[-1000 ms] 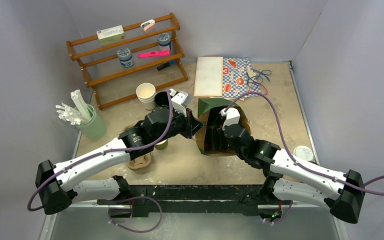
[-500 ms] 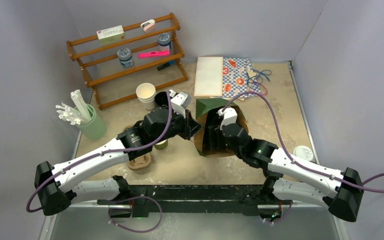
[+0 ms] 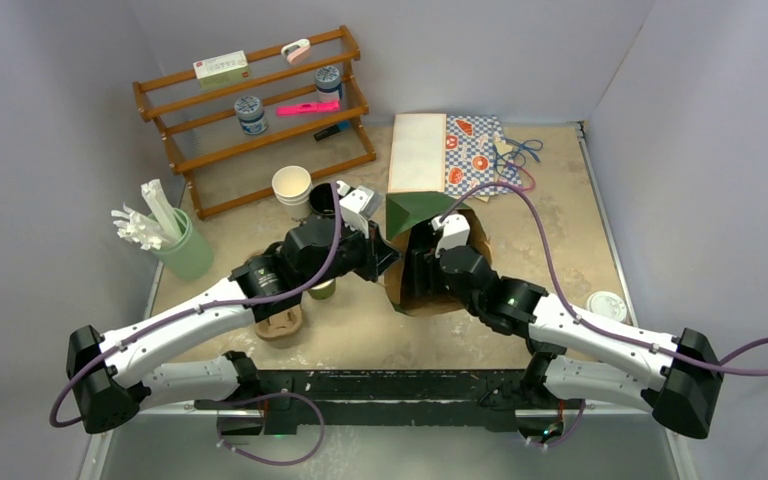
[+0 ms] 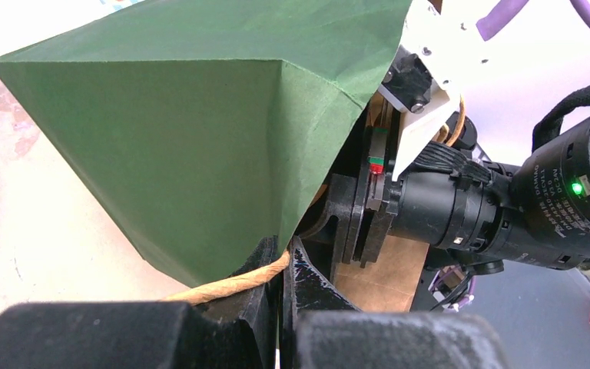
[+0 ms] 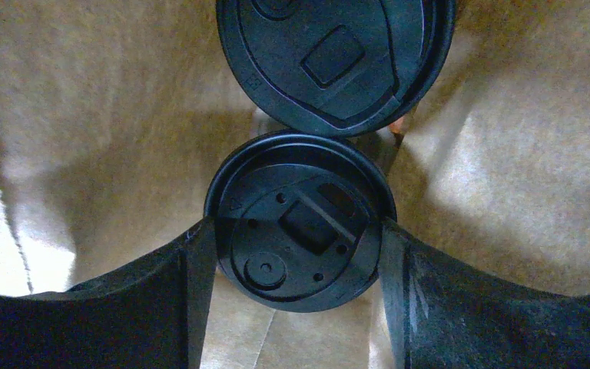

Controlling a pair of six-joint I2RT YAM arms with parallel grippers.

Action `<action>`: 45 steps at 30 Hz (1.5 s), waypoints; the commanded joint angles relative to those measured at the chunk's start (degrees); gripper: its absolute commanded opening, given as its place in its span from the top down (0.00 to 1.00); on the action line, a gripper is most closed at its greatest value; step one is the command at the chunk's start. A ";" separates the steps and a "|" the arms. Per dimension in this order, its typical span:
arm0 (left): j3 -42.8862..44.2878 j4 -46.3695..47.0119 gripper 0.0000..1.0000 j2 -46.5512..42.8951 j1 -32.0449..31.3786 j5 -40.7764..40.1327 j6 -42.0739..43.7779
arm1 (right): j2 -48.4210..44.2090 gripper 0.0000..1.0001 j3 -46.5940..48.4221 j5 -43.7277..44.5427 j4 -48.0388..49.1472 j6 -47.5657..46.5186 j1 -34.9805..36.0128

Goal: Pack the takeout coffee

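The takeout coffee (image 5: 299, 219) shows only its round black sip lid; the cup body is hidden below it. It hangs inside the paper bag (image 3: 430, 262), green outside and brown inside (image 5: 107, 115). My right gripper (image 5: 296, 246) reaches down into the bag (image 3: 422, 275), its fingers (image 5: 196, 265) pressed against both sides of the lid. A second black lidded cup (image 5: 334, 61) stands just beyond it in the bag. My left gripper (image 4: 284, 250) is shut on the bag's twine handle (image 4: 223, 286) at the green rim (image 4: 200, 131), at the bag's left edge (image 3: 385, 255).
A wooden rack (image 3: 260, 110) stands at the back left. A lidless cup (image 3: 292, 186) and a black cup (image 3: 322, 200) stand in front of it. A green holder of white cutlery (image 3: 182, 250) is at the left, a brown carrier (image 3: 282, 322) under the left arm, a white lid (image 3: 607, 305) at the right, papers (image 3: 418, 152) behind the bag.
The bag and both grippers have shifted a little to the left. The right arm has followed, staying inside the bag.
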 commanded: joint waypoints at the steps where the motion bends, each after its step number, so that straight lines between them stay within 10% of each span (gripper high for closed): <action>1: -0.14 0.46 1.00 -3.21 0.03 -0.11 -1.74 | -0.36 1.00 -2.80 5.59 5.98 -3.98 -0.38; 45: 0.08 11.91 1.00 -2.72 3.74 0.36 -10.96 | -4.38 1.00 -4.97 2.74 4.56 -13.77 -0.36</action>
